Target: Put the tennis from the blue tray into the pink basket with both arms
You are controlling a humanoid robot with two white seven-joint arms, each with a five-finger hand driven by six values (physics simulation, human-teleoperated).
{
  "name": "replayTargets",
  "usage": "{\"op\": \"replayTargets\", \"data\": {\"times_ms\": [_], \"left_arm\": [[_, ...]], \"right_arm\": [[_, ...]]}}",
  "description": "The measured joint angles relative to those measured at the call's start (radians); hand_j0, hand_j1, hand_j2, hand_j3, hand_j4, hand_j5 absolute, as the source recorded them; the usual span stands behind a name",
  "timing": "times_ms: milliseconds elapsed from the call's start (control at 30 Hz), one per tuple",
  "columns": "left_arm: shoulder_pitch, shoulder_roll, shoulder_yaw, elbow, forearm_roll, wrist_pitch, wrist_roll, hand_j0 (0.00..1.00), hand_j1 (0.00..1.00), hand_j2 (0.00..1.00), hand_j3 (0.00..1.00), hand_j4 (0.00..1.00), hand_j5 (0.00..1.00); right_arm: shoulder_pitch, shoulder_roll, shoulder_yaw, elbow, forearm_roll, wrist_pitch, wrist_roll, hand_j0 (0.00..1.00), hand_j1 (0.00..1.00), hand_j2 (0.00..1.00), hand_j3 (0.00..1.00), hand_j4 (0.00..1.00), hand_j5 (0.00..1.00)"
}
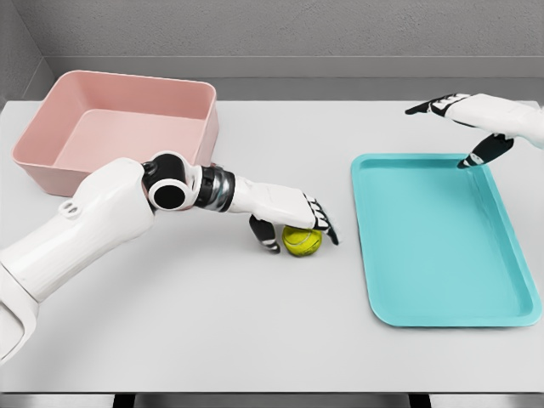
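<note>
The tennis ball (302, 242) is yellow-green & sits on the white worktop (255, 340), between the pink basket (119, 127) & the blue tray (442, 246). It is not in the tray, just left of its edge w/ a small gap.

The left hand (293, 217) comes in from the lower left on a long white arm. It is right on top of the ball. Its fingers (327, 229) curl down around the ball, thumb on the left side, other fingers over the top & right side. Looks like it does not yet hold the ball, which touches the worktop or is very near it.

The right hand (476, 119) is at the top right, up over the far right corner of the tray. Its fingers are spread out & hold nothing. One finger points down at the tray edge, others point left.

The basket is at the back left, well apart from the ball. Nothing shows inside it. The tray has nothing in it too.
</note>
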Motion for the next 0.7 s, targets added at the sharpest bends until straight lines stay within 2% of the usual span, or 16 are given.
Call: {"op": "replayTargets", "data": {"times_ms": [67, 133, 467, 700], "left_arm": [[-0.002, 0.000, 0.000, 0.000, 0.001, 0.000, 0.000, 0.56, 0.56, 0.56, 0.56, 0.56, 0.56], [0.000, 0.002, 0.001, 0.001, 0.002, 0.000, 0.000, 0.51, 0.51, 0.51, 0.51, 0.51, 0.51], [0.000, 0.013, 0.007, -0.001, 0.002, 0.000, -0.001, 0.49, 0.49, 0.49, 0.49, 0.49, 0.49], [-0.015, 0.065, 0.042, -0.091, 0.043, -0.001, 0.000, 0.49, 0.49, 0.49, 0.49, 0.49, 0.49]], "right_arm": [[0.000, -0.002, 0.000, 0.000, 0.000, 0.000, 0.000, 1.00, 1.00, 1.00, 1.00, 1.00, 1.00], [0.000, -0.002, -0.001, 0.000, 0.000, 0.000, 0.000, 1.00, 1.00, 1.00, 1.00, 1.00, 1.00], [0.000, -0.003, -0.002, 0.000, 0.000, 0.000, -0.001, 1.00, 1.00, 1.00, 1.00, 1.00, 1.00], [0.000, -0.003, -0.002, 0.000, 0.000, 0.000, -0.002, 1.00, 1.00, 1.00, 1.00, 1.00, 1.00]]}}
